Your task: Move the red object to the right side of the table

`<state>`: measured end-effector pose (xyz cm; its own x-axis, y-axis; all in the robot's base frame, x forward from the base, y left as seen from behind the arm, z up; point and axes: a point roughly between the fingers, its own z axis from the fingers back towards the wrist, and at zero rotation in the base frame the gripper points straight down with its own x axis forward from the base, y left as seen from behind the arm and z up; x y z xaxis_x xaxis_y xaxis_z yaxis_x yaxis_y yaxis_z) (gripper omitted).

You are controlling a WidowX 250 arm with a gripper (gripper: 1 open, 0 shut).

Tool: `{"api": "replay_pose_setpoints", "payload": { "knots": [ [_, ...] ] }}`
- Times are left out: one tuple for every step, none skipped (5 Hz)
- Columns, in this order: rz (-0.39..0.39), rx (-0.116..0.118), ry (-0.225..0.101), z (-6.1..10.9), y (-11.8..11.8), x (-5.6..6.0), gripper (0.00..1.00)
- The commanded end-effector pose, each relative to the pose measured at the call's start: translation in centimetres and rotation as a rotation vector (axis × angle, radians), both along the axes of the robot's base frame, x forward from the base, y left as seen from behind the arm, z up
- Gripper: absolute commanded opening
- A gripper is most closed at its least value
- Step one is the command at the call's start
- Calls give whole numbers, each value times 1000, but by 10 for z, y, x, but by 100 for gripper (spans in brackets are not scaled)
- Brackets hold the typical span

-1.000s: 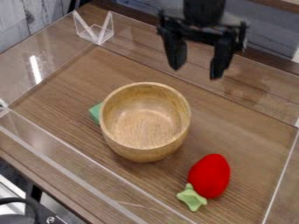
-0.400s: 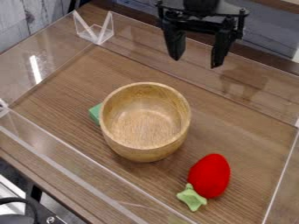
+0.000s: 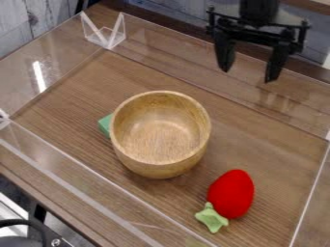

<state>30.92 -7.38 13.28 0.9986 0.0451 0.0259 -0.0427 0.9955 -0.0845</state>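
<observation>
The red object (image 3: 233,191), a small strawberry-shaped toy with a pale green leafy cap, lies on the brown wood-grain table (image 3: 264,135) near the front right. My gripper (image 3: 253,64) hangs at the back right, well above and beyond the toy, pointing down. Its two dark fingers (image 3: 225,56) stand apart with nothing between them, so it is open.
A wooden bowl (image 3: 160,132) sits in the middle of the table, with a flat green piece (image 3: 104,124) peeking out at its left. Low clear acrylic walls (image 3: 52,170) border the table. A clear folded stand (image 3: 103,31) is at the back left.
My gripper has shifted to the right along the back of the table, still open. The strawberry toy and the bowl have not moved.
</observation>
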Motion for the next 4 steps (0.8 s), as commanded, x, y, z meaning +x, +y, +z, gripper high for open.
{"api": "replay_pose_setpoints", "payload": {
  "knots": [
    [-93, -13, -81, 17, -7, 23, 100],
    [-135, -11, -84, 8, -2, 32, 100],
    [-178, -11, -87, -1, 2, 42, 100],
    [-110, -6, -90, -3, 0, 45, 100]
  ]
}}
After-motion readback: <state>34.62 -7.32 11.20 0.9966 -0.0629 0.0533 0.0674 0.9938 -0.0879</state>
